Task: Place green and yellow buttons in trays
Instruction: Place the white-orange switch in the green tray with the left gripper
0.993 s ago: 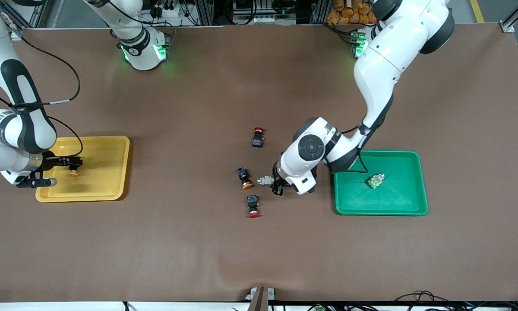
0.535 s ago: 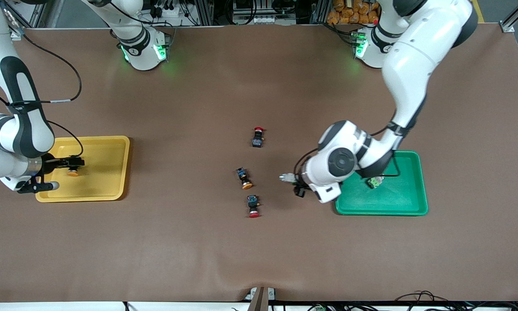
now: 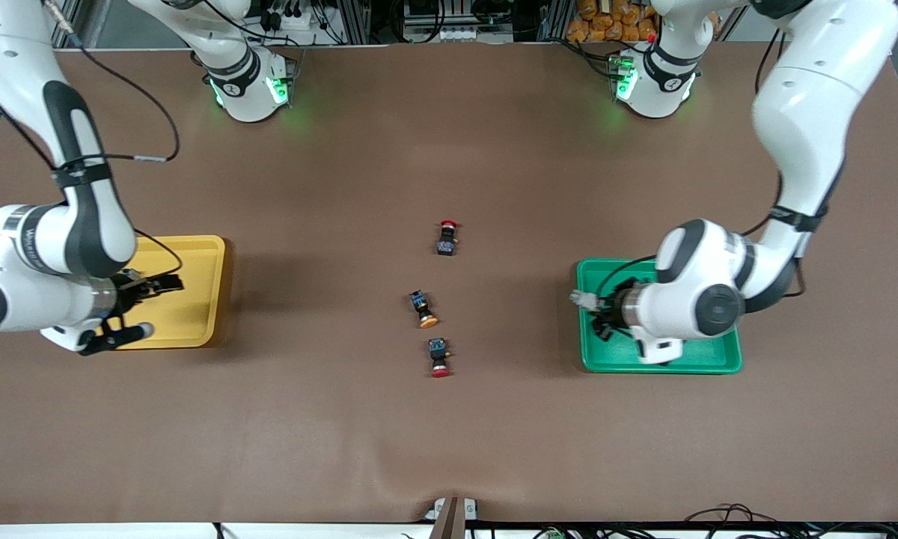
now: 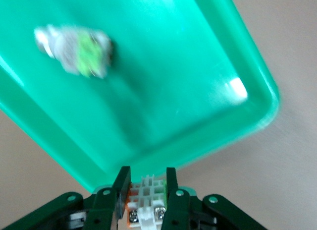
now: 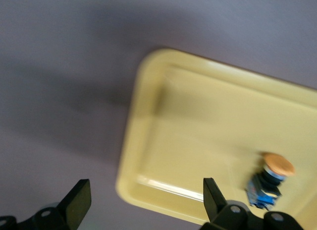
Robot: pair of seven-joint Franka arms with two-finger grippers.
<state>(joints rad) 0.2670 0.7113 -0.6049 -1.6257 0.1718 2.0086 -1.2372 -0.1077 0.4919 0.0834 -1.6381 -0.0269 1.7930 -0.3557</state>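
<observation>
At the frame's right, the left gripper [image 3: 597,311] hangs over the inner edge of the green tray [image 3: 724,364], pinching a white-silver green button [image 3: 581,300]. At the frame's left, the right gripper [image 3: 153,287] sits over the yellow tray [image 3: 202,296]. In the centre of the brown table [image 3: 449,434] lie a yellow-capped button [image 3: 423,308] and two red-capped switches [image 3: 447,237], [image 3: 438,356].

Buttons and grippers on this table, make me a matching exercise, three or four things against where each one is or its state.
Things:
1. left gripper
2. right gripper
3. yellow button on the table
4. green button lying loose

Places or states:
A. between the two red buttons
B. in the green tray
C. open over the yellow tray
D. shut on a green button

Pairs: 1-D, 2-C, 3-A, 4-B
</observation>
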